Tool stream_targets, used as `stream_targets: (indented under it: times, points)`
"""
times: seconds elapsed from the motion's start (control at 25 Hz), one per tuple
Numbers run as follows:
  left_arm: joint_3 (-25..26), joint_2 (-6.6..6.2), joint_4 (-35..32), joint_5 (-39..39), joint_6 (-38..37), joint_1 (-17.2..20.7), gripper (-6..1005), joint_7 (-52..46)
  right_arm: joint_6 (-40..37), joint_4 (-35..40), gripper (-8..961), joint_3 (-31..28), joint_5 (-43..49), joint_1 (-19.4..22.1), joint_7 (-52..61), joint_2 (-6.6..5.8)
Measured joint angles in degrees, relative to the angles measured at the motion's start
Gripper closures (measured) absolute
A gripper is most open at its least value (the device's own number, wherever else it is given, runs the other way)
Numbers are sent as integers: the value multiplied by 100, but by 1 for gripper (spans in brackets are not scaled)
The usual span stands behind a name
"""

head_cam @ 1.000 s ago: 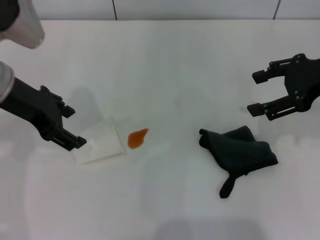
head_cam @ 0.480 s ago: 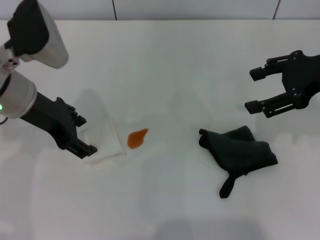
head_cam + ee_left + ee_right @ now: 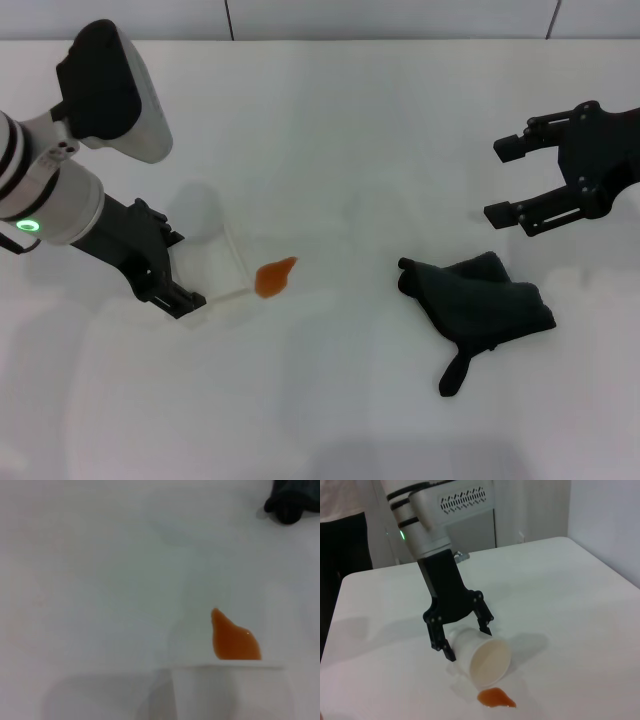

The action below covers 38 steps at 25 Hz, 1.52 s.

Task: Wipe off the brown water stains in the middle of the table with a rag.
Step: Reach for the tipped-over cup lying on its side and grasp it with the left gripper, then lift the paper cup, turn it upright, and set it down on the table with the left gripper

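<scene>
The orange-brown stain (image 3: 275, 277) lies on the white table (image 3: 330, 130), left of centre. It also shows in the left wrist view (image 3: 234, 641) and the right wrist view (image 3: 496, 698). The dark grey rag (image 3: 480, 303) lies bunched to the right of it, its tail pointing toward the near edge. My right gripper (image 3: 500, 181) is open and empty, above the table just beyond the rag. My left gripper (image 3: 180, 268) is open, with one finger on each side of a pale cup (image 3: 212, 262) that lies on its side next to the stain.
The cup's mouth (image 3: 490, 663) faces the stain, almost touching it. The cup rim (image 3: 230, 669) fills the near part of the left wrist view, and a corner of the rag (image 3: 292, 502) shows far off. A pale wall runs along the table's far side.
My left arm has moved right, and its fingers have come down around the cup. The right gripper has drifted slightly left. The rag and the stain have not moved.
</scene>
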<state>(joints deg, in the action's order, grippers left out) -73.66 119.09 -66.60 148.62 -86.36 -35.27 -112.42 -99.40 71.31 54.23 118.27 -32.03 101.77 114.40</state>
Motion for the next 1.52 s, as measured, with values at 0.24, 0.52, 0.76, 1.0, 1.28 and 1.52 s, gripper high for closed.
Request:
stream_targets:
  times: [0.24, 0.52, 0.76, 1.0, 1.28, 1.52]
  points:
    - [-93, 0, 166, -21, 287, 5, 171, 100, 0, -2, 114, 3, 46, -10, 0, 16]
    - [-125, 7, 321, -101, 442, -12, 193, 246, 30, -3, 114, 16, 69, -58, 22, 21]
    - [-124, 8, 342, -158, 577, 6, 212, 306, 85, -9, 114, 61, 78, -66, 43, 21]
    - [-121, 12, 380, -198, 733, 46, 232, 392, 97, -14, 113, 61, 138, -83, 62, 25]
    - [-126, 29, -191, -1080, 1353, 701, 336, 849, 98, -14, 113, 61, 147, -84, 76, 29]
    - [-25, 6, -247, -2930, 2334, 1418, 380, 2042, 110, -14, 114, 61, 158, -95, 80, 14]
